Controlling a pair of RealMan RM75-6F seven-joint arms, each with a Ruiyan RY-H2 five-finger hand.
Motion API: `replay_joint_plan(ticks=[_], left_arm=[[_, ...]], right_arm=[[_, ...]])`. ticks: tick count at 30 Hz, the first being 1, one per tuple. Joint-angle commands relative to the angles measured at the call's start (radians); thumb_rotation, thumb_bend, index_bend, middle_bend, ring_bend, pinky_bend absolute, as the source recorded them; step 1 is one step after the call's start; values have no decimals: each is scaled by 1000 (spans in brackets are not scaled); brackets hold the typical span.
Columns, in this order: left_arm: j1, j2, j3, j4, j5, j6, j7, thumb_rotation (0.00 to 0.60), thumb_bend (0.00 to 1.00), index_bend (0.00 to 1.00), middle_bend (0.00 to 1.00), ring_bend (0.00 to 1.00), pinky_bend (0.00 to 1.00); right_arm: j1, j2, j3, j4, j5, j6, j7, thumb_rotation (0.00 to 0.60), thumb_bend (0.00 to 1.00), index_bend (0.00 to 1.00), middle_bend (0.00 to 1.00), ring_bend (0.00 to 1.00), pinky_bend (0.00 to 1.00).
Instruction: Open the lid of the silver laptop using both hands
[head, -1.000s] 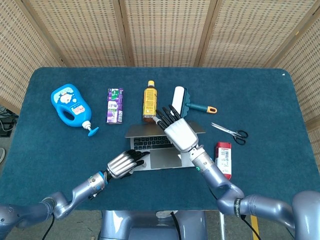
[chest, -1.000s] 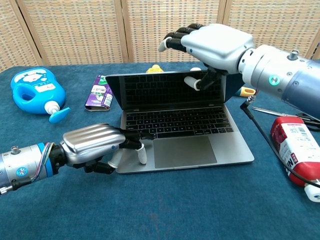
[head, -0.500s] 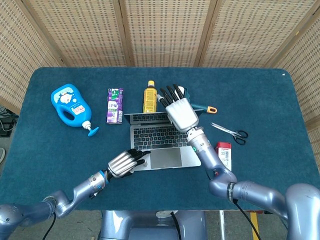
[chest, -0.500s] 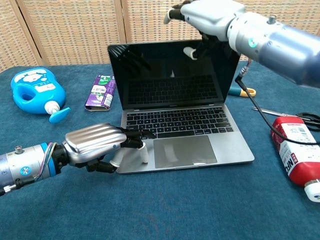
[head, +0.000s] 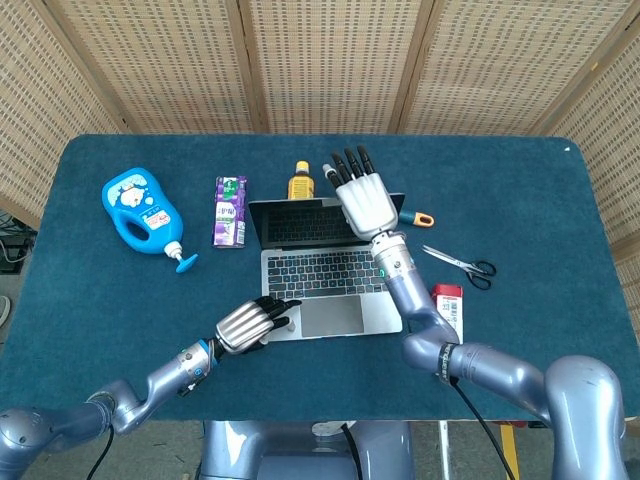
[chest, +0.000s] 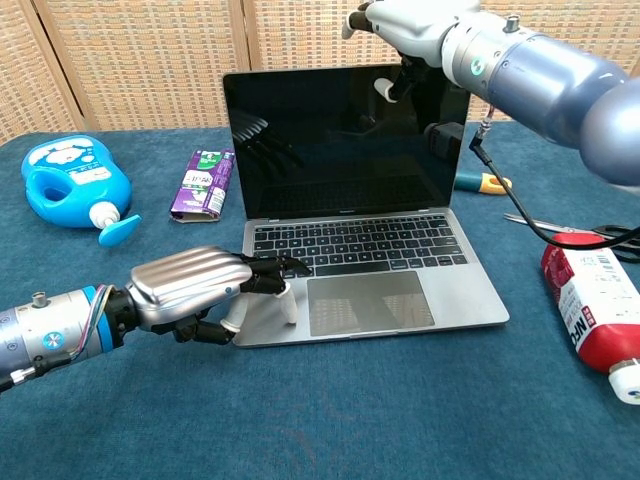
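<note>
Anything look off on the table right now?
Nothing stands out. The silver laptop stands open, screen dark and intact; the left robot hand rests on its front corner, the right robot hand at the lid's top edge. No spills.

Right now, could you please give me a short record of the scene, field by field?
laptop: silver, lid raised, screen dark
left hand: rests on the laptop's front left corner
right hand: at the lid's top edge, fingers spread
left of laptop: blue jug, purple pack
behind laptop: yellow bottle
right of laptop: scissors, red bottle
</note>
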Motion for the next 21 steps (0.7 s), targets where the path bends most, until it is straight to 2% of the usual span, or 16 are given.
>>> replay_joint_plan(ticks=[1, 4, 9, 13, 17, 19, 21], left_arm=[[2, 7, 0, -10, -1, 10, 2, 600, 1000, 359, 111, 218, 277], [4, 13, 1, -21, -4, 16, 4, 600, 1000, 359, 111, 219, 277], [16, 39, -2, -57, -2, 61, -2, 600, 1000, 352, 112, 218, 261], [33, 87, -14, -125, -2, 124, 7, 600, 1000, 332, 112, 218, 220], [46, 149, -21, -204, 4, 175, 9, 600, 990, 280, 87, 202, 184], [58, 205, -21, -264, 11, 215, -4, 600, 874, 248, 58, 171, 161], [69, 250, -14, -305, 19, 239, -5, 600, 541, 196, 16, 105, 115]], right_arm=[[0, 6, -5, -21, -6, 18, 12, 600, 601, 174, 156, 78, 65], [-3, 19, -7, -58, -19, 39, 27, 600, 592, 174, 156, 78, 65], [-29, 79, -11, -181, -35, 89, 28, 600, 584, 174, 156, 79, 65], [-76, 155, -34, -309, -57, 131, 30, 600, 582, 174, 155, 79, 65], [-124, 218, -68, -389, -102, 169, 55, 600, 573, 174, 155, 79, 65], [-164, 260, -93, -439, -145, 205, 89, 600, 550, 175, 155, 78, 65], [-194, 292, -114, -469, -180, 230, 116, 600, 481, 175, 154, 78, 65]])
